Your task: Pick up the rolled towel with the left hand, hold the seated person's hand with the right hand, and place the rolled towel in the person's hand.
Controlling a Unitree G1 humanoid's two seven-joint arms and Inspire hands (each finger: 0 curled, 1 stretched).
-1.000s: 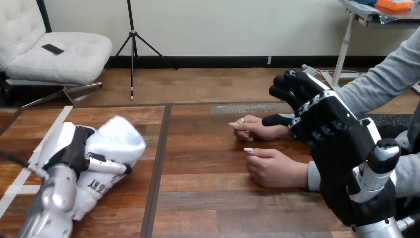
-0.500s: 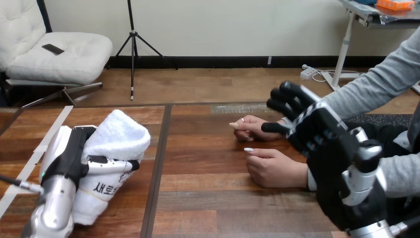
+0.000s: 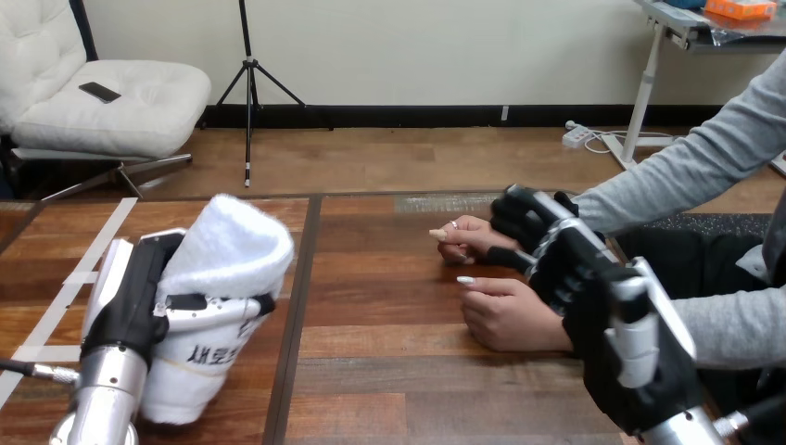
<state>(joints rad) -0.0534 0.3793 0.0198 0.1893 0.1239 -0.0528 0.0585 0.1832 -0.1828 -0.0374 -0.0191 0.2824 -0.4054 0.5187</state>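
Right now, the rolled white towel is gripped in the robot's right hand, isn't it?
Not quite. The rolled white towel is gripped in the robot's left hand, whose fingers curl round it above the table, as the head view shows. The right hand carries no towel; it is over beside the person's farther hand.

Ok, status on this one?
Left hand shut on rolled towel. Right hand at person's farther hand, hold unclear. Person's nearer hand rests on table alongside.
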